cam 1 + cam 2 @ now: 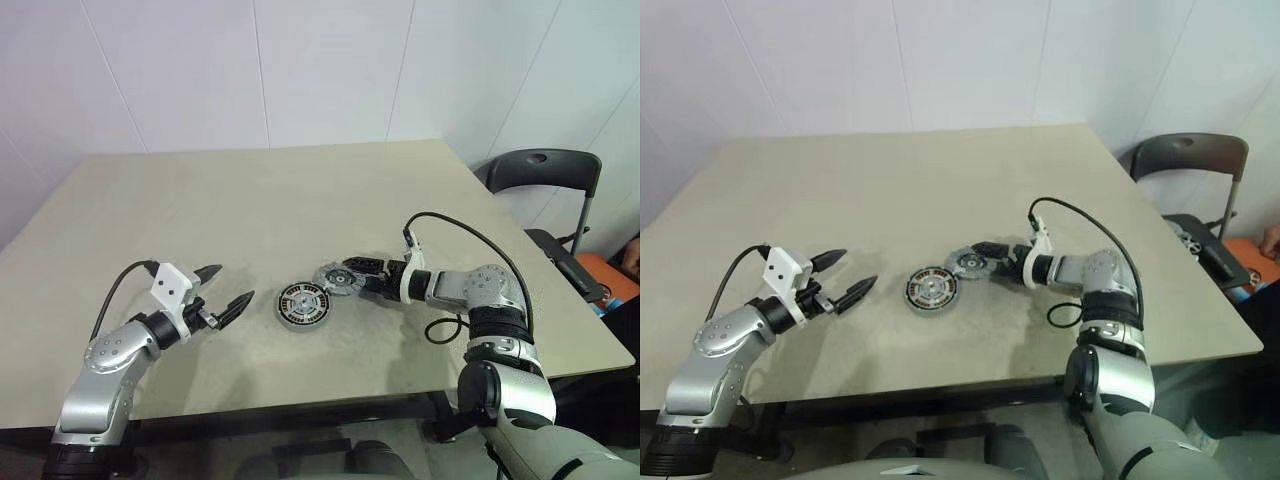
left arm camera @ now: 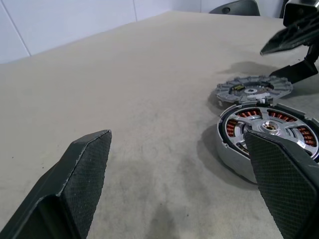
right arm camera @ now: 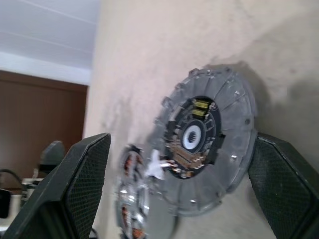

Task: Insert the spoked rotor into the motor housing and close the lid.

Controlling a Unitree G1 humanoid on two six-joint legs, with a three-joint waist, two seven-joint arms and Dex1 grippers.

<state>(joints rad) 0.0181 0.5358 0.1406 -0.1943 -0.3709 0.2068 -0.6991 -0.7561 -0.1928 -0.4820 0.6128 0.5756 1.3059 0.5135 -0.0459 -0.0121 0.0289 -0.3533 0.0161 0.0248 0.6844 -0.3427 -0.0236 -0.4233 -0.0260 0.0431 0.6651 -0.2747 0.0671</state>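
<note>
With the silver spoked rotor (image 2: 271,127) already seated in the round silver-grey motor housing (image 1: 304,305) at the table's (image 1: 250,200) near middle, the right pincer (image 1: 352,276) straddles the notched light-grey lid (image 1: 337,279) just right of it, spread to grasp, while the left pincer (image 1: 222,292) waits spread and empty.

The bench (image 1: 250,210) has a matt beige top, faintly mottled. The housing (image 2: 234,159) is smooth silver-grey metal with copper-coloured windings and a bright, shiny spoked face inside. The lid (image 3: 209,144) is dull grey cast-looking metal with a notched edge. The left gripper (image 1: 222,292) and right gripper (image 1: 352,277) have black fingers (image 2: 84,174) with finely textured matt pads; the arms are glossy silver.
</note>
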